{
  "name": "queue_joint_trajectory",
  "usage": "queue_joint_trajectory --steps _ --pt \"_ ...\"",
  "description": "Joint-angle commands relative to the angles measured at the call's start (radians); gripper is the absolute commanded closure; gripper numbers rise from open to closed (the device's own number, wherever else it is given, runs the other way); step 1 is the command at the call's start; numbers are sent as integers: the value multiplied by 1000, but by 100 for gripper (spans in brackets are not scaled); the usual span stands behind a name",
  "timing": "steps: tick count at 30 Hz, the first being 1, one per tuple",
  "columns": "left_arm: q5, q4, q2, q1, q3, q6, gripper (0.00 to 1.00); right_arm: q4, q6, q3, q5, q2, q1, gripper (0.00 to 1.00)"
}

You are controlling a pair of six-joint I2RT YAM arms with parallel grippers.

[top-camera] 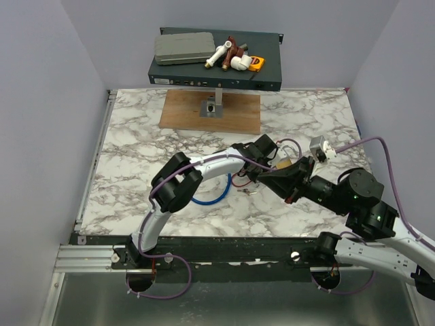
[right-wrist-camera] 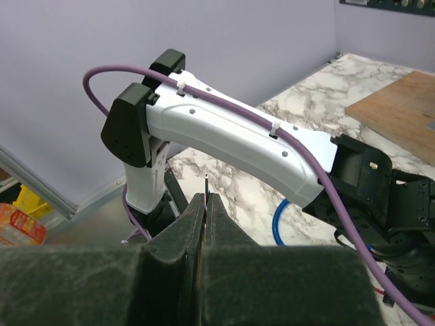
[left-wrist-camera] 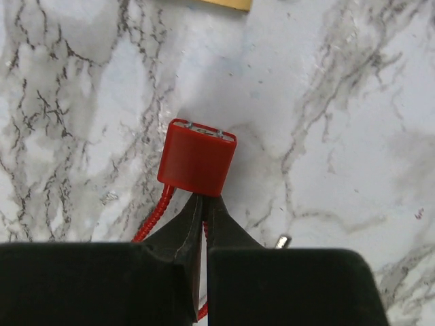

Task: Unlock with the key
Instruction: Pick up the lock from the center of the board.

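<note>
Left end effector [left-wrist-camera: 198, 202] shut, tips touching red block [left-wrist-camera: 197, 157].

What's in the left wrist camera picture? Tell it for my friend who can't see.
The black left gripper is pinched shut on a thin red strap, right under a small red plastic block with silver metal bits at its top. Underneath is a white marble table with grey veins.

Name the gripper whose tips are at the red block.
The left gripper: its shut tips meet the red block at its lower edge. The right gripper, also shut, has no red block near its tips.
</note>
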Motion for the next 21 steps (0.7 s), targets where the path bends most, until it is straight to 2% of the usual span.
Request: queue_joint_trajectory --steps 1,9,14,16,18,21 --pt "73 -101 -117 -10 21 42 100 -5 -37 64 29 1 4 99" --pt "139 -200 -348 19 13 124 100 -11 -65 167 17 24 4 99" --pt "189 -239 -603 74 -134 223 100 -2 -82 207 -9 43 4 99" --pt "192 -257 -741 102 -234 309 100 3 -93 216 -26 55 4 99" --pt "201 -361 -841 156 -267 407 100 14 -102 223 -38 69 4 99" --pt "337 -504 -1023 289 -301 574 100 34 -113 240 -74 94 4 99"
